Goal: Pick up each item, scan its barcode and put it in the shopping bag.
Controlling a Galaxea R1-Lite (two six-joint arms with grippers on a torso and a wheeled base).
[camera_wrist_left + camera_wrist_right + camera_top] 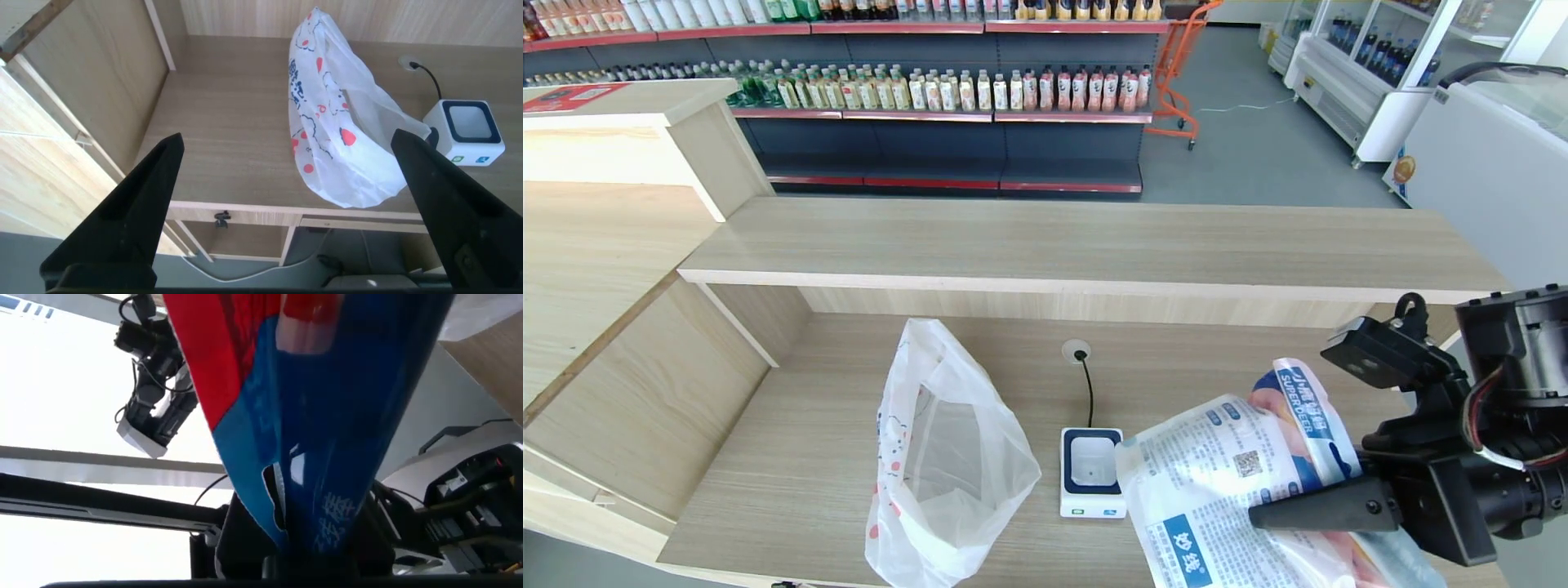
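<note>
The scanning step is judged to be in hand. A white and blue packet (1225, 482) is held off the counter (792, 457) by the right gripper (1331, 498), whose claw is closed on the packet's right-hand end. In the head view the packet's near corner is seen just beside the right edge of the scanner (1092, 472), not yet over its window. A printed face with a small square code is turned up towards the head camera; where the barcode lies cannot be told, and it is not clear that any code faces the window. The shopping bag (939, 465) is stood on the counter just to the left of the scanner, slumped but with its mouth open upward, and nothing can be made out inside it. The left gripper (288, 163) is held above the near edge of the counter with its claw spread wide and nothing in it. For the next move, the packet would need to be carried left over the scanner window and turned so that the barcode is presented to it. Only after that should the packet be taken on to the bag's mouth and released.
</note>
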